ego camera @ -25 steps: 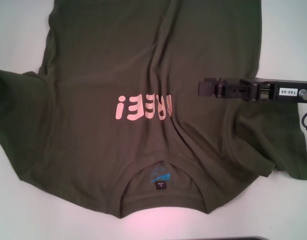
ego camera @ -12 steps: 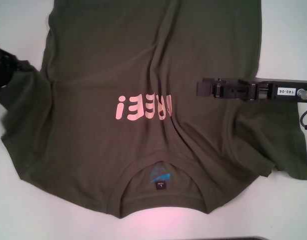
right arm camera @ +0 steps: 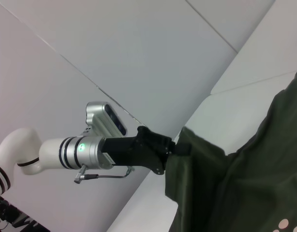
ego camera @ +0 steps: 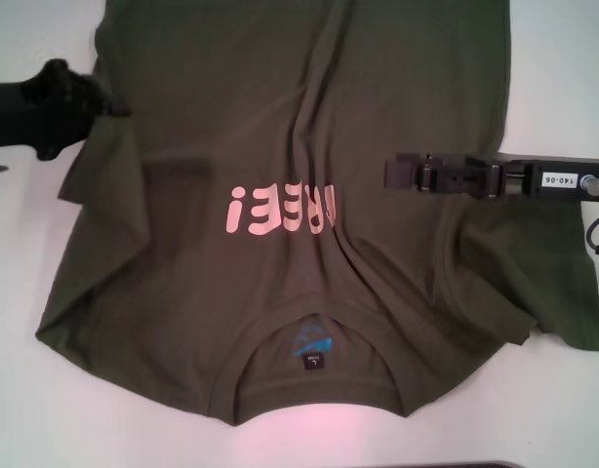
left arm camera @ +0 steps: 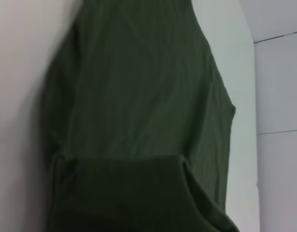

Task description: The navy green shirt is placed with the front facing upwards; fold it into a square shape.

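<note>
The left end effector [ego camera: 109,102] is pinching the left sleeve of the large dark olive-green short-sleeved cotton T-shirt [ego camera: 280,146] and holding it lifted off the white desk [ego camera: 26,409], its tips closed on a peak of cloth (the right wrist view shows the black fingers [right arm camera: 170,147] buried in the raised fabric). The first side fold is judged to be in hand: the sleeve is hanging inward over the shirt's left edge, not yet laid down. The right end effector [ego camera: 389,174] is hovering level over the shirt's right side, beside the pale pink chest lettering [ego camera: 280,210]; whether its fingers are parted or together cannot be told.

The shirt is lying front up across the middle of the desk, its long axis running away from the robot, collar and blue neck label [ego camera: 314,343] nearest the robot, hem at the far end. The next move likely calls for carrying the sleeve across toward the shirt's centre line and setting it flat without dragging the body, which is already creased down the middle.
</note>
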